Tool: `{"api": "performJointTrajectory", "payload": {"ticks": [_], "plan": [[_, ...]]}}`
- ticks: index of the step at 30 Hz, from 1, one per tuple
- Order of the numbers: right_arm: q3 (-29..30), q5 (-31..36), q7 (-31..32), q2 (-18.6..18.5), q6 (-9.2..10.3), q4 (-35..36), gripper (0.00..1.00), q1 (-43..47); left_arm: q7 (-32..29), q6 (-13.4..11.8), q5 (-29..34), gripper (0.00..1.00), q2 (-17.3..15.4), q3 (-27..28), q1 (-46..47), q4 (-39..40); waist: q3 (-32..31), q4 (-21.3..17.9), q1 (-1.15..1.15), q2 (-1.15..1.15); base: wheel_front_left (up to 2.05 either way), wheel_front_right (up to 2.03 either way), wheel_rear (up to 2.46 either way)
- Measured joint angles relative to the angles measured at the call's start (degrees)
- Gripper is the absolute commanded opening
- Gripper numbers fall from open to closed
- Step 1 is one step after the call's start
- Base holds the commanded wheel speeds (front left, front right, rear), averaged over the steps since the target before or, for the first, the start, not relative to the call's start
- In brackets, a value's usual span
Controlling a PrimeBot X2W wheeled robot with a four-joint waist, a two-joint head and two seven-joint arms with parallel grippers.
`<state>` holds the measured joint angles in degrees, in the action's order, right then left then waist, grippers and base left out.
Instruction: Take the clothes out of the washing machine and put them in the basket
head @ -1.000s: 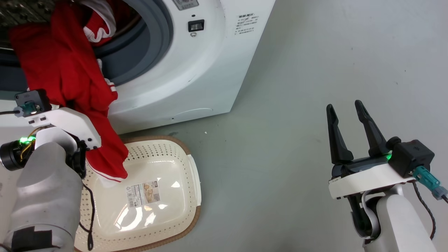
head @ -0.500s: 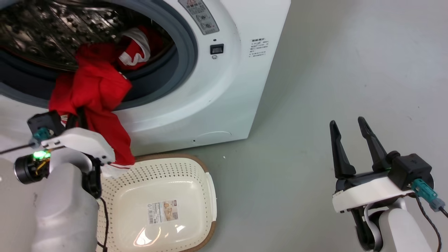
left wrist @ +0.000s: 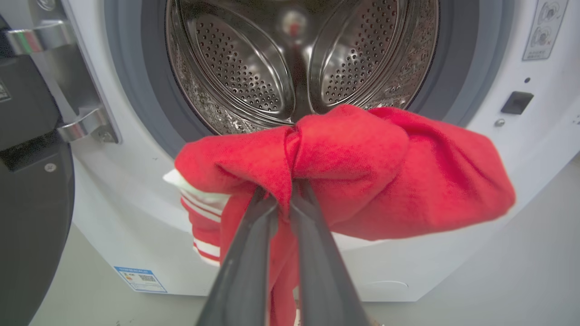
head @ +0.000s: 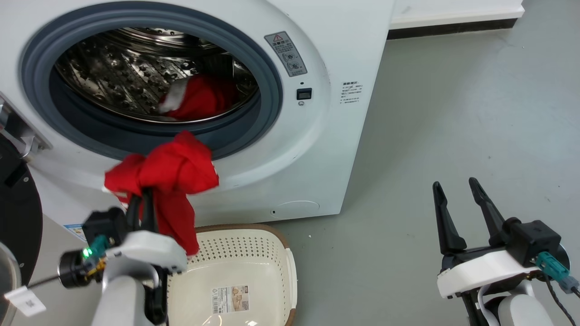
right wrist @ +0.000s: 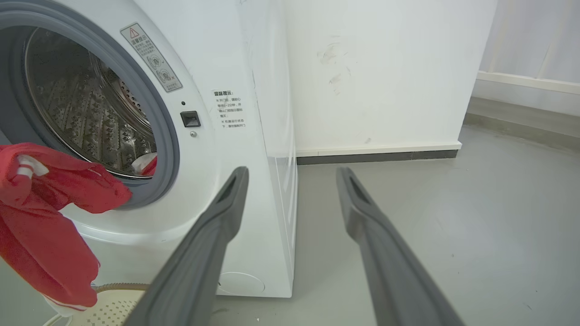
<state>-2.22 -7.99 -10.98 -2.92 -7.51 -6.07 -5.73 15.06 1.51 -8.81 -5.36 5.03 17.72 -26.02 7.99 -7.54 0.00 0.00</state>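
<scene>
Far left: black-framed door [head: 16,213] stands open, cut off by the picture edge. Left fingers [left wrist: 247,267] are pressed together, pinching a fold of a red garment [head: 168,168]; their tips are buried in the cloth. The garment is bunched above the fingers, outside the porthole, in front of the washing machine [head: 326,149]. A striped cuff [left wrist: 201,213] shows at the bundle's left side. One tail hangs beside the fingers, its lower end at the back rim of the basket [head: 253,226]; contact cannot be told. The basket sits on the floor [head: 430,113] just before the machine's base, its near part cut off. A second red garment [head: 201,97] with a white patch lies low in the drum [head: 113,72], partly hidden by the grey ring [head: 36,77]. Right fingers [head: 445,222] are spread, holding nothing, well right of the machine.
</scene>
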Motion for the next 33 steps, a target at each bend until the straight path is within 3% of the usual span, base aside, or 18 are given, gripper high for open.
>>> {"api": "performJointTrajectory", "payload": {"ticks": [7, 16, 33], "plan": [[0.6, 0.4, 0.8, 0.0, 0.00, 1.9, 1.00, 1.0, 0.0, -0.6, -1.5, 0.00, 1.7, -2.7, -8.0, 2.2, 0.4, 1.3, 0.00, 0.00, 0.00, 0.00, 0.00], [0.1, 0.5, 1.1, 0.0, 0.00, 4.1, 1.00, -0.9, -0.3, -2.2, -5.0, 0.00, 2.3, -5.6, -10.3, -4.5, 5.7, 1.2, 0.00, 0.00, 0.00, 0.00, 0.00], [-1.1, -1.1, -1.8, -0.3, 0.00, 4.2, 1.00, -10.3, 0.0, -5.3, -6.0, 0.00, 1.2, -5.0, 7.2, -23.0, 25.7, -2.1, 0.01, 0.00, 0.00, 0.00, 0.00]]}}
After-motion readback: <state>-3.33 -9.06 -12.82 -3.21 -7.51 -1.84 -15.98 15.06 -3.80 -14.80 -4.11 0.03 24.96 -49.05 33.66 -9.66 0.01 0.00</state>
